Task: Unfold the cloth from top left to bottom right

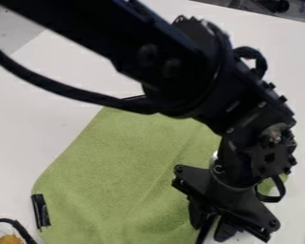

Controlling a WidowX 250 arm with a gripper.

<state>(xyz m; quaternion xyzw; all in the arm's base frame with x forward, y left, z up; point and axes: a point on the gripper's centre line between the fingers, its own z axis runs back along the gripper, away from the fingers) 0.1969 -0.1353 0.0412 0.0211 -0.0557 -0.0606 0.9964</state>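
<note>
- Gripper [210,230], run by me from afar: black, two-fingered, at lower right of the camera view, hanging down over the lower right part of the cloth. Its fingers stand a little apart, a narrow gap between them, and I see nothing clasped there.
- Arm [180,62]: black, entering at the upper left, crossing the view on a diagonal and bending downward at right. A dark cable [59,90] bows below its upper length.
- Cloth [123,162]: green, lying on the white table [27,114] from the centre to the bottom edge of my view, partly beneath the arm. Its surface is largely flat, with a faint diagonal ridge near the middle; its left corner is rounded. A patch of green shows to the right of the wrist.
- Markings: a glossy black strip [40,210] sits at the cloth's left edge. Small pale marks on the arm's wrist joints are too small for me to read.
</note>
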